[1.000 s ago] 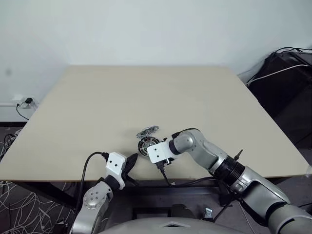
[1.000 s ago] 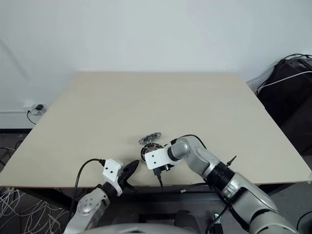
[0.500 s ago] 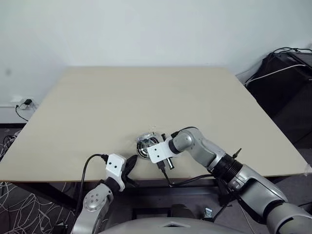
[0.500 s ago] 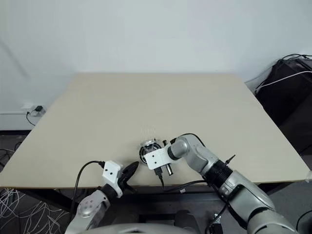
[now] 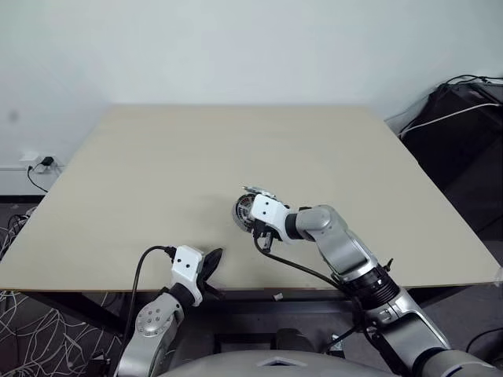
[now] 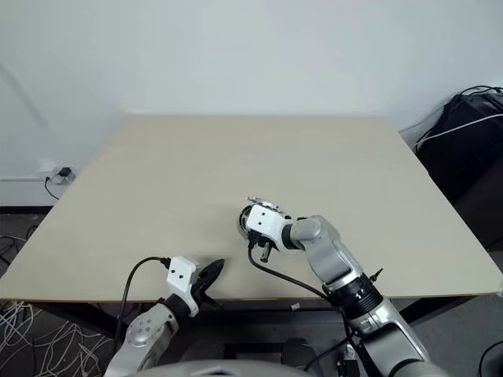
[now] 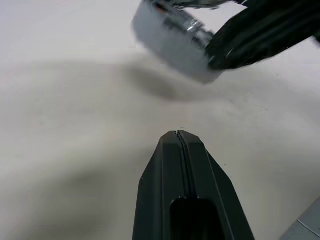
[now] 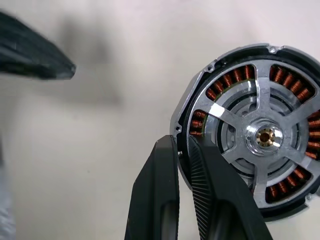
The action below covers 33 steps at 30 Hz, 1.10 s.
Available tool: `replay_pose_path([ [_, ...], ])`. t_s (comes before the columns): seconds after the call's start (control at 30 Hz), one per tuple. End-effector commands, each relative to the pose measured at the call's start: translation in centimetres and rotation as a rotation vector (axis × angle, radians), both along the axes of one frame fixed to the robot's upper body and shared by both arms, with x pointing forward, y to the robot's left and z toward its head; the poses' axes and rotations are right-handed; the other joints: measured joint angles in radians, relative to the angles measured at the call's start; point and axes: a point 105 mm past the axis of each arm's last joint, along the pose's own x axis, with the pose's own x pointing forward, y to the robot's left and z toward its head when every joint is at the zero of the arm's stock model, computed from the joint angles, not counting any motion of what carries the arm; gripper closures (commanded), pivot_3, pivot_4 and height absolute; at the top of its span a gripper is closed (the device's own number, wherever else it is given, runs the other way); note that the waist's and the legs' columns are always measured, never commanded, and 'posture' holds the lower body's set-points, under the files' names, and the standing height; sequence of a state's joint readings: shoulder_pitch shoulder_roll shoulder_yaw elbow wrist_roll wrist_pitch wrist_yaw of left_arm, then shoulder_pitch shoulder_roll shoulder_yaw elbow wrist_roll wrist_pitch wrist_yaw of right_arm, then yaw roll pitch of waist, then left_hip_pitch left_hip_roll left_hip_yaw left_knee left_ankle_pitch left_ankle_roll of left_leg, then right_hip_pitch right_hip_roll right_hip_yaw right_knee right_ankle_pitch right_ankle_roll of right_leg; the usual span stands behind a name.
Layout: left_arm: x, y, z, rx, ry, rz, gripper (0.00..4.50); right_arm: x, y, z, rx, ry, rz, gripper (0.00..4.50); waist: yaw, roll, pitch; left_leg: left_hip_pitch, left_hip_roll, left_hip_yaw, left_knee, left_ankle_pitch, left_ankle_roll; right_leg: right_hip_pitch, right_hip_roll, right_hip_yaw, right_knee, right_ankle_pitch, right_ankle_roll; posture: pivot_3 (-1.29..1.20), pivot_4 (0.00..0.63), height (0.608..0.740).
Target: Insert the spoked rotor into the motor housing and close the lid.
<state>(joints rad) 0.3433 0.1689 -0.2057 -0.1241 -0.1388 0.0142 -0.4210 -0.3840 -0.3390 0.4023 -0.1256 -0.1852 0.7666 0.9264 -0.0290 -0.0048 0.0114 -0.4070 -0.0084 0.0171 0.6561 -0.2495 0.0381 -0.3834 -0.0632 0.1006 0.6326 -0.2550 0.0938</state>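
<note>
R arm bent inward, right pincer (image 8: pixel 182 150) nipping motor housing (image 8: pixel 200 107) rim, tilted up

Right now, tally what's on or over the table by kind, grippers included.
Spoked rotor: 1, seated in the housing
Motor housing: 1, copper windings showing between the spokes
Grippers: 2, left gripper and right gripper
Table: 1
Total: 5

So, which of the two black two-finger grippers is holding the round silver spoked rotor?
The right gripper: its fingers pinch the rim of the round silver spoked rotor. The left gripper is shut on nothing, apart from it.
</note>
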Motion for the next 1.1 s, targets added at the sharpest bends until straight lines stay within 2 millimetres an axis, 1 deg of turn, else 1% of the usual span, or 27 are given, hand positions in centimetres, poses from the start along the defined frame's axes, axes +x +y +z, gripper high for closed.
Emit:
replay_pose_path([
  [0.03, 0.5, -0.3, 1.2, -0.026, -0.042, -0.007, 4.5, -0.8, -0.1, 2.2, 0.102, 0.069, -0.087, 4.4, 0.002, 0.0, 0.0, -0.002, 0.0, 0.0, 0.0, 0.0, 0.0, -0.002, 0.0, 0.0, 0.0, 0.0, 0.0, 0.0, 0.0, 0.74],
  [0.17, 0.4, -0.2, 0.9, -0.029, -0.033, -0.007, 4.5, -2.0, -0.1, 2.2, 0.15, 0.194, -0.153, 4.4, 0.0, 0.0, 0.0, -0.007, 0.0, 0.0, 0.0, 0.0, 0.0, -0.008, -0.001, 0.0, 0.001, 0.0, 0.0, 0.0, 0.0, 0.74],
  [0.33, 0.3, -0.2, 0.6, -0.029, -0.024, -0.006, 4.5, -2.4, -0.4, 0.9, 0.136, 0.284, -0.235, 4.4, -0.001, 0.0, 0.0, -0.008, 0.0, 0.0, 0.0, 0.0, 0.0, -0.009, -0.002, 0.0, 0.001, 0.0, -0.001, 0.0, 0.0, 0.74],
  [0.47, 0.2, 0.0, 0.3, -0.028, -0.016, -0.002, 4.5, -2.8, -0.1, 0.2, 0.115, 0.303, -0.237, 4.4, -0.001, 0.001, 0.0, -0.008, -0.001, 0.0, 0.0, 0.0, 0.0, -0.008, -0.003, -0.001, 0.001, 0.0, -0.001, 0.0, 0.0, 0.74],
  [0.57, 0.1, 0.1, 0.1, -0.027, -0.012, 0.001, 4.5, -2.6, -0.2, -0.5, 0.093, 0.3, -0.259, 4.4, -0.001, 0.001, 0.0, -0.008, -0.001, 0.0, 0.0, 0.0, 0.0, -0.008, -0.002, -0.001, 0.001, 0.0, -0.001, 0.0, 0.0, 0.74],
  [0.7, 0.1, 0.1, 0.0, -0.028, -0.009, 0.005, 4.5, -2.7, 0.5, -0.6, 0.114, 0.311, -0.258, 4.4, -0.002, 0.001, 0.0, -0.008, -0.001, 0.0, 0.0, 0.0, 0.0, -0.008, -0.001, -0.001, 0.001, 0.0, -0.001, 0.0, 0.0, 0.74],
  [0.77, 0.0, 0.1, 0.0, -0.028, -0.008, 0.005, 4.5, -2.8, 1.2, -0.2, 0.148, 0.318, -0.245, 3.69, -0.005, 0.001, 0.0, -0.008, -0.001, 0.0, 0.0, 0.0, 0.0, -0.008, -0.001, -0.001, 0.001, 0.0, 0.0, 0.0, 0.0, 0.74],
  [0.87, 0.0, 0.1, 0.0, -0.028, -0.005, 0.005, 4.5, -2.9, 2.2, 0.5, 0.189, 0.309, -0.224, 2.83, -0.008, 0.001, 0.0, -0.008, 0.0, 0.0, 0.0, 0.0, 0.0, -0.008, 0.0, -0.001, 0.001, 0.0, 0.0, 0.0, 0.0, 0.74],
  [0.97, 0.0, 0.1, -0.1, -0.027, -0.003, 0.003, 4.5, -3.2, 2.8, 1.3, 0.211, 0.293, -0.181, 2.83, -0.008, 0.001, 0.0, -0.008, 0.0, 0.0, 0.001, 0.0, 0.0, -0.008, 0.001, -0.001, 0.001, 0.0, 0.0, 0.0, 0.0, 0.74],
  [1.07, 0.0, 0.1, -0.1, -0.027, -0.001, 0.002, 4.5, -3.6, 3.0, 2.0, 0.213, 0.27, -0.134, 2.83, -0.007, 0.001, 0.0, -0.008, -0.001, 0.0, 0.001, 0.0, 0.0, -0.008, 0.001, -0.001, 0.001, 0.0, 0.0, 0.0, 0.0, 0.74],
  [1.1, 0.0, 0.1, -0.1, -0.027, -0.001, 0.002, 4.5, -3.8, 2.9, 2.2, 0.199, 0.239, -0.1, 2.83, -0.008, 0.001, 0.0, -0.008, -0.001, 0.0, 0.001, 0.0, 0.0, -0.008, 0.001, -0.001, 0.001, 0.0, 0.0, 0.0, 0.0, 0.74],
])
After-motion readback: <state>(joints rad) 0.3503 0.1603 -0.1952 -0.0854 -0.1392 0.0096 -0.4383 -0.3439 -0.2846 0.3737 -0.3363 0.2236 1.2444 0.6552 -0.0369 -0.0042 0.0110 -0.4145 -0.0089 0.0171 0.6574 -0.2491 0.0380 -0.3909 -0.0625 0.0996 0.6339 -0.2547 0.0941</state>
